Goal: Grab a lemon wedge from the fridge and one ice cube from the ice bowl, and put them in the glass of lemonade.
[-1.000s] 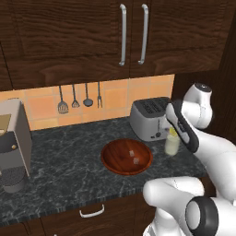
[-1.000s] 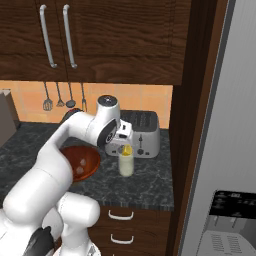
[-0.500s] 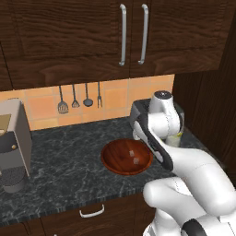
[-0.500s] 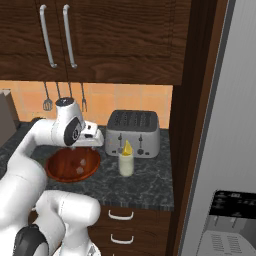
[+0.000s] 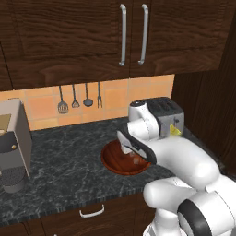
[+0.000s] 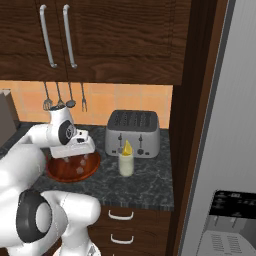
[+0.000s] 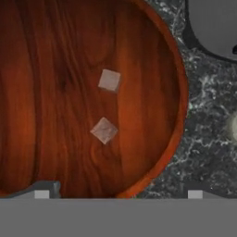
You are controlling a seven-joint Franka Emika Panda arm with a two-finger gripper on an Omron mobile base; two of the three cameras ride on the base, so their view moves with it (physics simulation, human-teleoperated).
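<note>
One toaster (image 6: pixel 132 133) stands behind the glass of lemonade (image 6: pixel 126 164).

You are seeing one ice bowl (image 7: pixel 176 60) holding two ice cubes (image 7: pixel 109 79), one glass of lemonade (image 6: pixel 126 163) with one lemon wedge (image 6: pixel 127 148), one toaster (image 6: pixel 133 133), and four utensils (image 6: pixel 65 95) hanging on the wall.

The arm hides part of the ice bowl (image 5: pixel 120 162), and the fridge (image 6: pixel 225 150) is cut off.
</note>
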